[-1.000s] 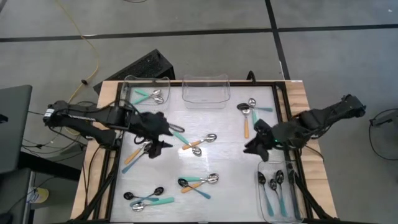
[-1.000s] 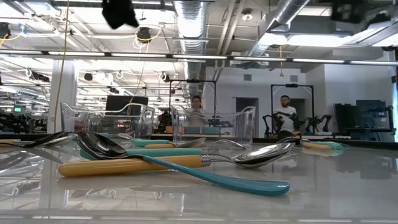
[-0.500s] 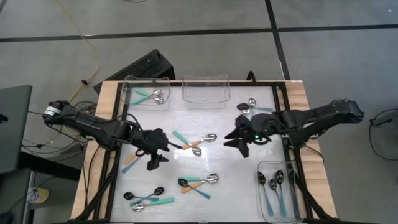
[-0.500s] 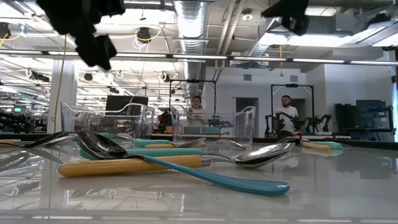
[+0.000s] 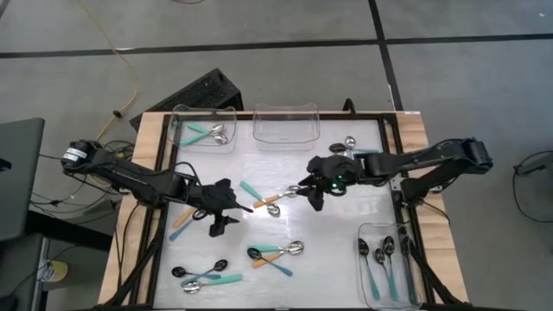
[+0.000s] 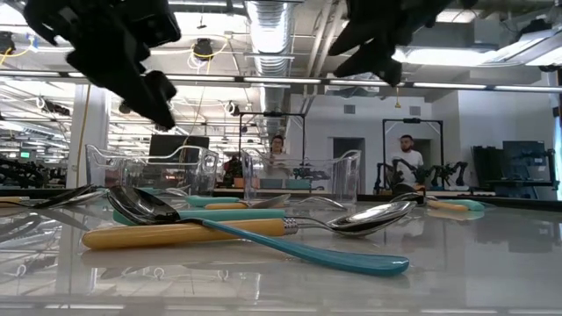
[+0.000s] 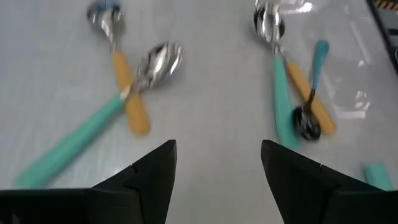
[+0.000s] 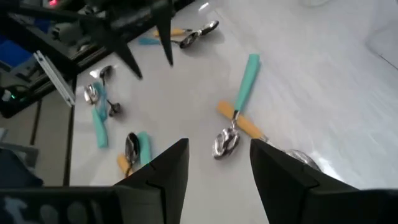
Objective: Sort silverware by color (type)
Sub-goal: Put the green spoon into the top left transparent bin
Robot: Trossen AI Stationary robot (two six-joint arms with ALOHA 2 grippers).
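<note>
the silverware is a scatter of small spoons with shiny silver or black bowls and thin teal or orange handles, lying in little crossed groups on the white table (image 5: pixel 363 207).

near the middle, a teal-handled spoon (image 5: pixel 251 191) lies across an orange-handled spoon (image 5: pixel 278 198) with a bright silver bowl. nearer the front edge sits a second cluster (image 5: pixel 275 253) — a teal handle, an orange handle, two silver bowls and one black. toward the front-left corner a third group (image 5: pixel 203 275) holds black and silver bowls with teal handles. one more orange-handled spoon (image 5: pixel 181 216) lies by the left edge, partly under the left arm.

a clear bin (image 5: pixel 204 126) at the back-left corner contains teal-handled spoons with silver bowls; the bin (image 5: pixel 285 125) beside it at the back edge has nothing visible in it. a bin (image 5: pixel 384 259) at the front-right corner holds black-bowled spoons with teal handles.

the left gripper (image 5: pixel 226 209) hangs above the table just left of the central crossed pair, fingers (image 7: pixel 142 180) spread apart and holding nothing. the right gripper (image 5: pixel 309 186) hovers just right of that same pair, its fingers (image 8: pixel 158 177) likewise parted and empty — the silver bowl shows between them in the right wrist view.
</note>
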